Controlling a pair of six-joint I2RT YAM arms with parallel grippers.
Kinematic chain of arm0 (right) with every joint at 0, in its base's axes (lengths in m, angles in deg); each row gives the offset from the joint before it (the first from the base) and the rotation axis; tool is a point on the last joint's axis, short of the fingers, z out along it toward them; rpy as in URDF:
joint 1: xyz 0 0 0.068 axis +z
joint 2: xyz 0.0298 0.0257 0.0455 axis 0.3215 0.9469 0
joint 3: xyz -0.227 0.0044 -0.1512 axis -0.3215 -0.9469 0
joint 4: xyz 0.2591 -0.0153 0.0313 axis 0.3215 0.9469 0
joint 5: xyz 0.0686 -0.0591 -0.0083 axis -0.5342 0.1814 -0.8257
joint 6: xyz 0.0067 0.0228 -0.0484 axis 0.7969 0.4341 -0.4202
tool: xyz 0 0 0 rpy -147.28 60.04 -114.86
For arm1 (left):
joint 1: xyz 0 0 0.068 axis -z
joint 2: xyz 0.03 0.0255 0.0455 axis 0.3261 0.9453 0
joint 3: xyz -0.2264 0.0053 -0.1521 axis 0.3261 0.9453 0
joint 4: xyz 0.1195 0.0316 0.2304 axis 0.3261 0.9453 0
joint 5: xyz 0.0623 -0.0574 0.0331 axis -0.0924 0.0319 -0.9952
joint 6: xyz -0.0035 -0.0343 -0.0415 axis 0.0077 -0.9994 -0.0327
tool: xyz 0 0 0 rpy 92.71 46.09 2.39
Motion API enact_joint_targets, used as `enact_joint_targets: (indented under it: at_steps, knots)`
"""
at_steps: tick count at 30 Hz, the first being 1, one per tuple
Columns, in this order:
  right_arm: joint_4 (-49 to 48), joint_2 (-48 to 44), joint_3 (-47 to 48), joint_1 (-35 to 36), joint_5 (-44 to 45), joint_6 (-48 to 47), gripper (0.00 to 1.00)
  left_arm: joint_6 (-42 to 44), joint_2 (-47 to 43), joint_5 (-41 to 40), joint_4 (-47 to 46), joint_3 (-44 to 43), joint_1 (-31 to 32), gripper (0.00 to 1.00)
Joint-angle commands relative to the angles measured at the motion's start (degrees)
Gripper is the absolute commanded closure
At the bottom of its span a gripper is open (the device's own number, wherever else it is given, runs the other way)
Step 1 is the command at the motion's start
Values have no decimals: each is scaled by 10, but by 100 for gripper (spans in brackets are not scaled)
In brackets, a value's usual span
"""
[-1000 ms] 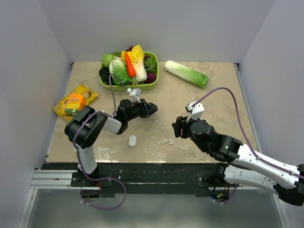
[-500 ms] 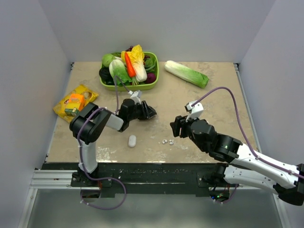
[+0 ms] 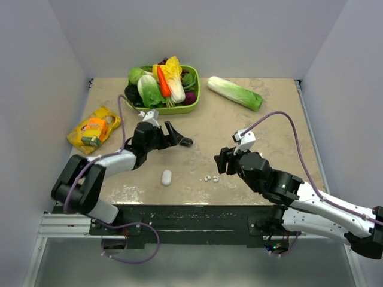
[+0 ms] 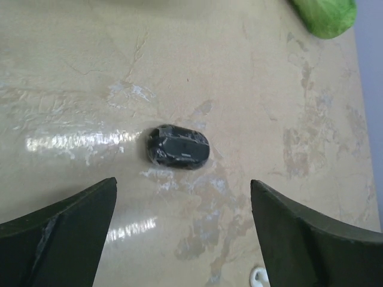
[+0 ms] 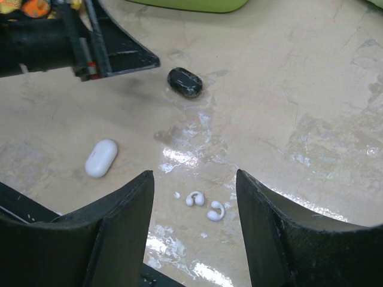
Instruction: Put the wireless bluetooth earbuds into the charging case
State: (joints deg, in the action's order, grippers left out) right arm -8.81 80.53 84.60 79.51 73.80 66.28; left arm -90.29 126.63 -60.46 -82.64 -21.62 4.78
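The white oval charging case [image 3: 166, 177] [image 5: 100, 158] lies shut on the table near the front edge. To its right, two tiny white earbuds [image 3: 211, 178] lie side by side [image 5: 195, 198] [image 5: 215, 210]. One earbud [image 4: 259, 277] shows at the bottom edge of the left wrist view. My right gripper [image 3: 221, 161] [image 5: 194, 177] hovers open high above the table, holding nothing. My left gripper [image 3: 178, 135] [image 4: 182, 185] is open wide, and a black oval object [image 3: 187, 142] [image 4: 178, 146] lies free on the table just beyond its fingertips.
A green basket [image 3: 191, 107] of vegetables stands at the back. A napa cabbage [image 3: 234, 92] lies to its right. A yellow snack packet [image 3: 94, 127] lies at the left edge. A tiny white speck [image 5: 177, 195] lies beside the earbuds.
My left gripper has opened wide and its arm has drawn back to the left. The black oval object now lies free on the table. The right arm has barely moved.
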Motion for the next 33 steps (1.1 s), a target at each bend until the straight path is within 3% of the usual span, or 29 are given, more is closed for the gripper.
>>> enact_joint_targets:
  at_steps: [1, 7, 9, 10, 11, 13, 18, 24, 25, 27, 28, 29, 33]
  knots:
    - [-49, 0, -26, 1, -6, 9, 40, -15, -171, -98, 66, 97, 13, 0]
    - [-86, 34, -47, 1, -25, 13, 40, -123, -419, -121, 17, 296, 30, 0]
    - [-100, 45, -50, 1, -38, 12, 40, -137, -473, -168, 60, 305, 74, 0]
    - [-107, 51, -54, 1, -45, 9, 41, -130, -479, -201, 135, 282, 99, 0]
    - [-121, 69, -56, 1, -70, 8, 41, -132, -480, -277, 172, 270, 126, 4]
    - [-133, 91, -55, 1, -90, 6, 44, -144, -475, -328, 223, 255, 177, 9]
    - [-149, 153, -55, 1, -122, 19, 47, -210, -433, -344, 287, 268, 186, 36]
    - [-168, 153, -73, 1, -135, 29, 48, -261, -500, -393, 316, 299, 186, 53]
    - [-167, 152, -74, 2, -134, 28, 48, -264, -508, -399, 317, 301, 186, 65]
    - [-163, 148, -76, 2, -131, 26, 48, -266, -512, -401, 317, 306, 186, 77]
    - [-163, 145, -77, 1, -129, 25, 48, -266, -508, -395, 314, 308, 186, 91]
    - [-159, 144, -77, 1, -126, 24, 49, -266, -490, -391, 308, 309, 187, 99]
    - [-144, 126, -75, 1, -118, 19, 49, -265, -435, -357, 260, 318, 188, 100]
